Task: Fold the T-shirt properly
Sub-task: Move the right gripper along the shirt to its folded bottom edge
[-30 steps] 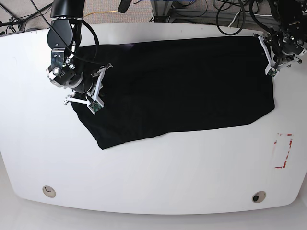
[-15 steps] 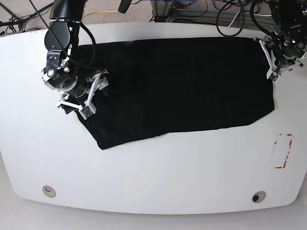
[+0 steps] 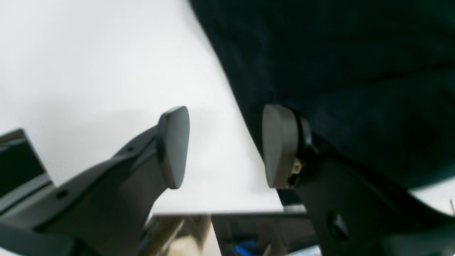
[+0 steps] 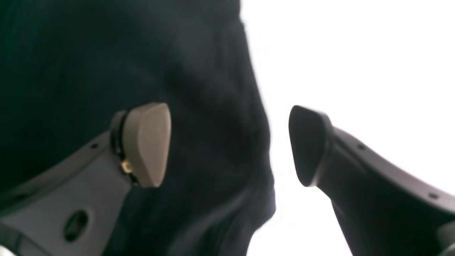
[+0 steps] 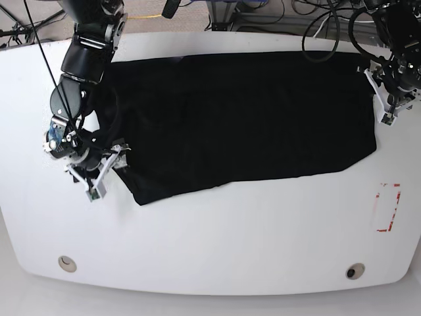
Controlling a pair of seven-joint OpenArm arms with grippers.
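Note:
The black T-shirt (image 5: pixel 243 118) lies spread flat across the white table (image 5: pixel 217 237). At its left edge, my right gripper (image 5: pixel 104 175) is low over the table. In the right wrist view this gripper (image 4: pixel 229 145) is open, one finger (image 4: pixel 147 142) over the T-shirt (image 4: pixel 89 71), the other (image 4: pixel 309 145) over bare table, the cloth's edge loose between them. My left gripper (image 5: pixel 393 99) hovers at the shirt's right edge. In the left wrist view it (image 3: pixel 225 145) is open over bare table, its right finger (image 3: pixel 279 145) at the border of the T-shirt (image 3: pixel 337 64).
A red-outlined rectangle mark (image 5: pixel 388 207) sits on the table at the right. Two round holes (image 5: pixel 66 263) (image 5: pixel 355 270) lie near the front edge. Cables and equipment crowd the space beyond the far edge. The table edge (image 3: pixel 220 212) shows just below the left gripper.
The right gripper has travelled down and left, from over the shirt to its left edge. The left gripper has shifted slightly down and right along the shirt's right edge.

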